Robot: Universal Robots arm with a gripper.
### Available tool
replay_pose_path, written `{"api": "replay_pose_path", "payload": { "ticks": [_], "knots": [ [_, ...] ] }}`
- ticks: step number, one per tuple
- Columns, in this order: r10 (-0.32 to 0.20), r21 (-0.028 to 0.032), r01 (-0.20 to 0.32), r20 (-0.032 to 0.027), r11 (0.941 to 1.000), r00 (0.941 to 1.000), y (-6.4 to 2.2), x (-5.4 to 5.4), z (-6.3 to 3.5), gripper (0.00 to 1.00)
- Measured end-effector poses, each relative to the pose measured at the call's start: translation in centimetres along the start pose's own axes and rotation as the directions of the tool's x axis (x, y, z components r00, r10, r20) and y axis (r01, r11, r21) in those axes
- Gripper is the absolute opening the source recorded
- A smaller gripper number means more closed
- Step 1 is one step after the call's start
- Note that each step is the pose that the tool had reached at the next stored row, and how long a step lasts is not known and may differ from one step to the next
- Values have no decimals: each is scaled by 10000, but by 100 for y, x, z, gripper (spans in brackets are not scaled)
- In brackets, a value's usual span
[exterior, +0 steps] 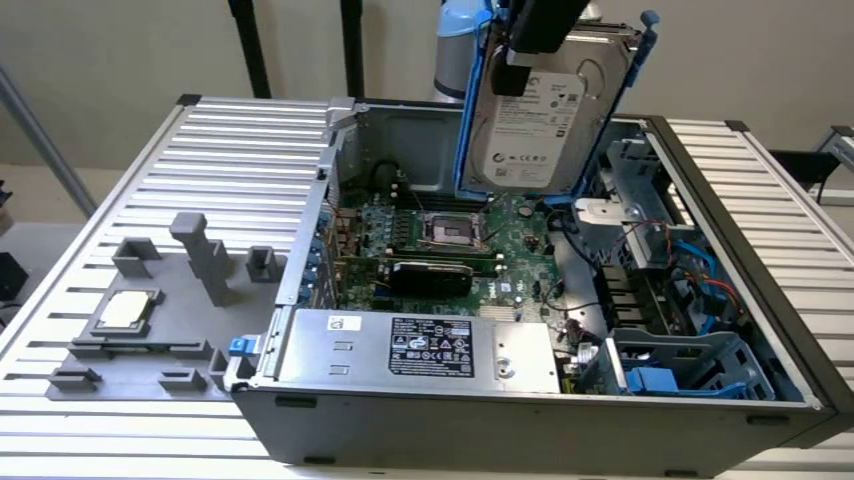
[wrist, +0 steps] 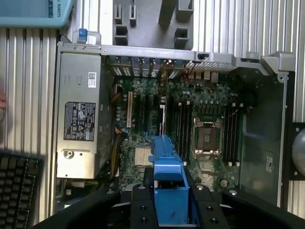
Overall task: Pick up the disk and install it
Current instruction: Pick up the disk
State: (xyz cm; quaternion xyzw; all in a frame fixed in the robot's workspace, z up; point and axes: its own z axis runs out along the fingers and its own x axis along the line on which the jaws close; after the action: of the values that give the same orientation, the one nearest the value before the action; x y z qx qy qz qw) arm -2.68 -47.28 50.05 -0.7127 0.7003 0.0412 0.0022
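The disk (exterior: 550,115), a silver-grey hard drive with a white label and blue carrier rails, hangs upright above the far side of the open computer case (exterior: 534,420). My gripper (exterior: 534,60) comes down from above and is shut on its upper end. In the wrist view the blue rail of the disk (wrist: 167,167) sits between my two black fingers (wrist: 138,207), edge-on over the motherboard (wrist: 186,124).
Inside the case lie the CPU socket (exterior: 451,232), a silver power supply (exterior: 420,350) with a black label, and a drive cage with blue parts (exterior: 681,365). A grey fixture (exterior: 147,330) holding a small square chip sits on the ribbed table at the exterior view's left. A keyboard (wrist: 19,188) lies beside the case.
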Motion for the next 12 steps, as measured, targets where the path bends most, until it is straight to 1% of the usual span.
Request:
{"api": "replay_pose_path", "payload": {
  "ticks": [6, 12],
  "knots": [
    [0, 0, 0, 0, 10000, 10000, -230, 131, -15, 33],
    [0, 0, 0, 0, 10000, 10000, -398, 279, -24, 33]
  ]
}}
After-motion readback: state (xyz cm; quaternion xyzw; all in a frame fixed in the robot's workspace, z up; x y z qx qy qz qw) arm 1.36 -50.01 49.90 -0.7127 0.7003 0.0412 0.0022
